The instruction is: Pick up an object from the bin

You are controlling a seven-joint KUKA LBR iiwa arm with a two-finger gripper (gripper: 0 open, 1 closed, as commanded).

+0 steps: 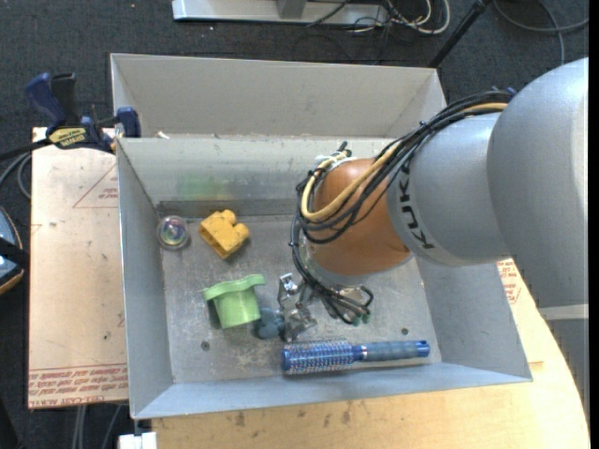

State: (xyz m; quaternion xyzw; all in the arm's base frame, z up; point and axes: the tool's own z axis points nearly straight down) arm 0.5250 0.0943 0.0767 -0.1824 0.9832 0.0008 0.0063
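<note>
Grey bin (187, 355), arm (449, 195) bent down from right, gripper (295, 309) (grip unclear) beside green cup (236, 303)

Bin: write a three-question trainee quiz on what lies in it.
1. True or false: the yellow block lies nearer the far wall than the brush does.
2. Of these, which lies nearest the gripper? A) green cup B) shiny ball C) yellow block
3. Fill in, near or far: the brush lies along the bin's ____ wall.
Key: 1 true; 2 A; 3 near.
</note>
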